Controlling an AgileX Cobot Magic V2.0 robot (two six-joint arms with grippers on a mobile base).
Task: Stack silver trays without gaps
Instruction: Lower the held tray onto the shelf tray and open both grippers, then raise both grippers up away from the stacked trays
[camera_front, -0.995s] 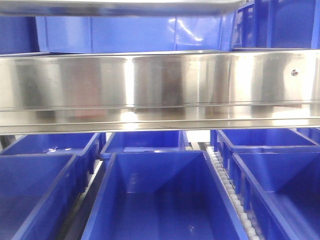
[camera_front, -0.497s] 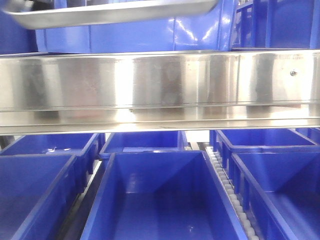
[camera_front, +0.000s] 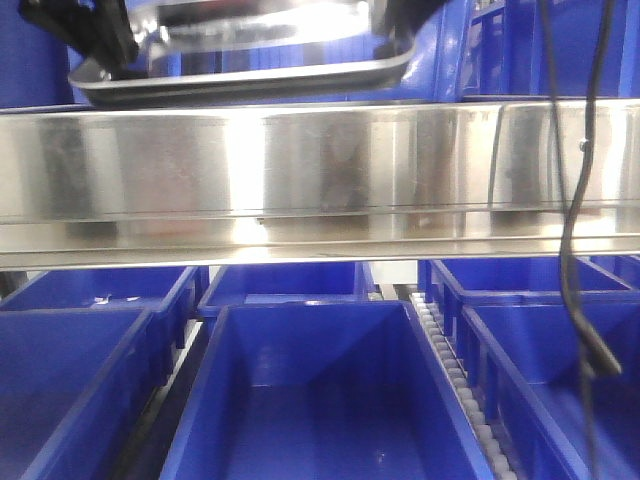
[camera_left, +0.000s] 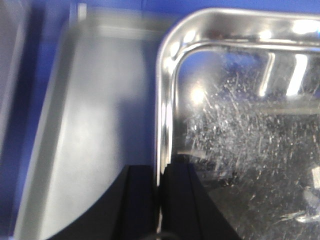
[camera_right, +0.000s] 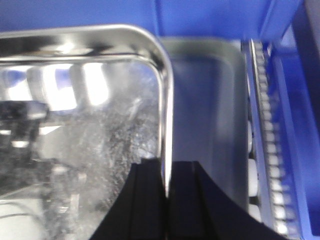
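A shiny silver tray (camera_front: 250, 60) hangs slightly tilted above the shelf rail, held between both arms. My left gripper (camera_left: 159, 172) is shut on its left rim, and my right gripper (camera_right: 166, 170) is shut on its right rim. From the front, the left gripper (camera_front: 95, 40) and right gripper (camera_front: 405, 20) show as dark shapes at the tray's two ends. The held tray (camera_left: 240, 130) has a scratched, reflective floor. A second silver tray (camera_left: 95, 125) lies lower, showing past the held one's left side, and the lower tray (camera_right: 210, 110) also shows past its right side.
A long brushed-steel shelf rail (camera_front: 320, 170) with a screw (camera_front: 583, 145) crosses the front view. Several open blue bins (camera_front: 310, 400) stand below it, and more blue bins (camera_front: 560, 50) behind the trays. A white roller track (camera_right: 265, 150) runs right of the lower tray. A black cable (camera_front: 575, 250) hangs at right.
The held tray has come down from the top edge of the front view. Both grippers and the black cable have come into view.
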